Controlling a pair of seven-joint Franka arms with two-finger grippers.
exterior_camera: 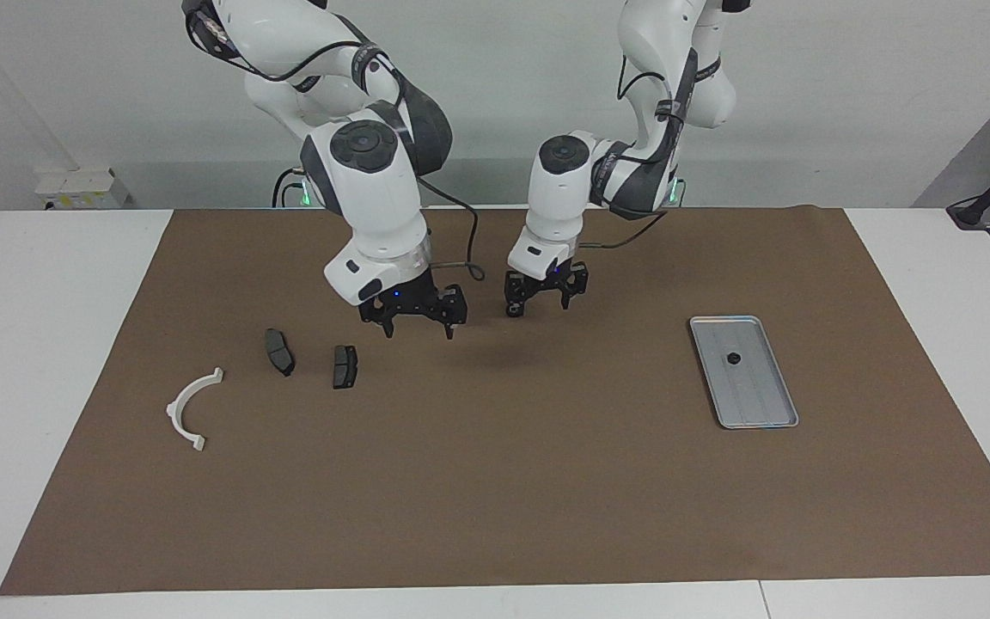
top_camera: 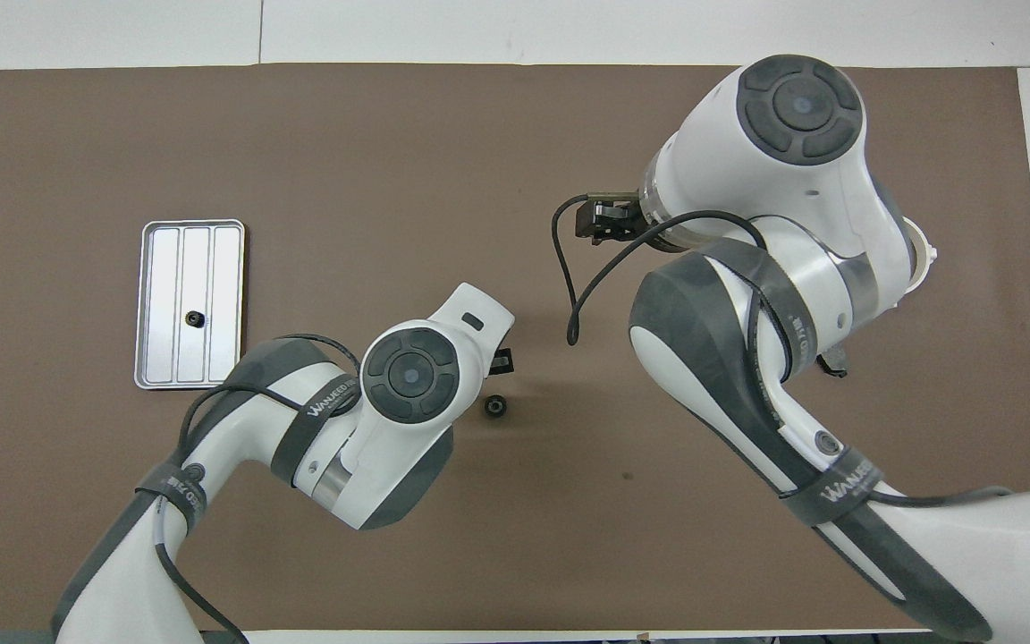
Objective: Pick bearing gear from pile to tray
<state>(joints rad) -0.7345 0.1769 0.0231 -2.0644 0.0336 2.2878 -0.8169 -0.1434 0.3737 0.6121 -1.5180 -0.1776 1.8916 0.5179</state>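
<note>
So there's one small black bearing gear [exterior_camera: 732, 357] sitting in the tray [exterior_camera: 766, 413], on the ribbed base, in the half nearer the robots. The tray lies flat on the brown mat [exterior_camera: 495, 499] toward the left arm's end of the table, not far from that end's mat edge. A second black bearing gear [top_camera: 496, 407] sits loose on the mat around the middle, closer to the robots' edge.

The left gripper [exterior_camera: 546, 303] is low over that middle spot, fingers spread apart and holding nothing; the loose gear is just beside it, and I can't tell if they touch. The right gripper [exterior_camera: 416, 325] hangs over the mat just beside the two dark brake pads [exterior_camera: 314, 359], jaws wide and empty.

Rest of the pile: the pads lie side by side toward the right arm's end, and the white plastic arc [exterior_camera: 191, 408] lies farther from the robots, near that end's mat edge.
</note>
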